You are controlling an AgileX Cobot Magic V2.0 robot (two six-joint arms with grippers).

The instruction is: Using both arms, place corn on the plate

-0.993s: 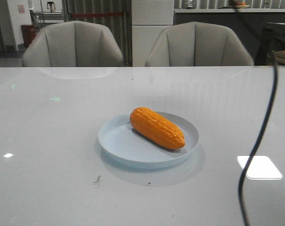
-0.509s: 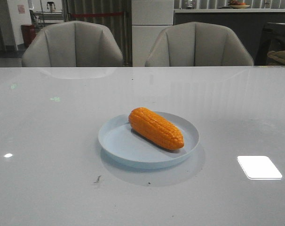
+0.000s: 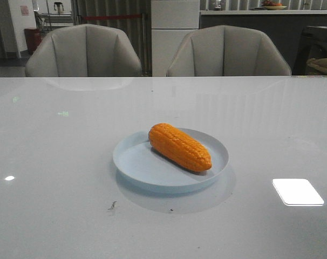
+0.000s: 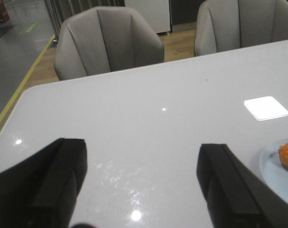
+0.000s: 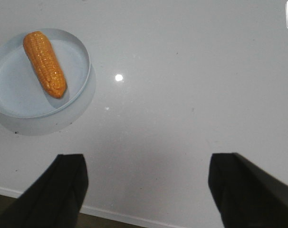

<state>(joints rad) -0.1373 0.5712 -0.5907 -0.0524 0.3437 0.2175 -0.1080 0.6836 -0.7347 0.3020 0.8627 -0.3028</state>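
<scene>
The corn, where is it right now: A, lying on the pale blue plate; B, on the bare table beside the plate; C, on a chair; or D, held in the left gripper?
A: the corn lies on the plate, clear of both open grippers.

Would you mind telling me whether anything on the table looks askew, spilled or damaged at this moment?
Nothing stands out. The corn lies whole inside the plate, at a diagonal, and the plate sits flat on the table. The only blemish is a small dark mark on the table in front of the plate.
</scene>
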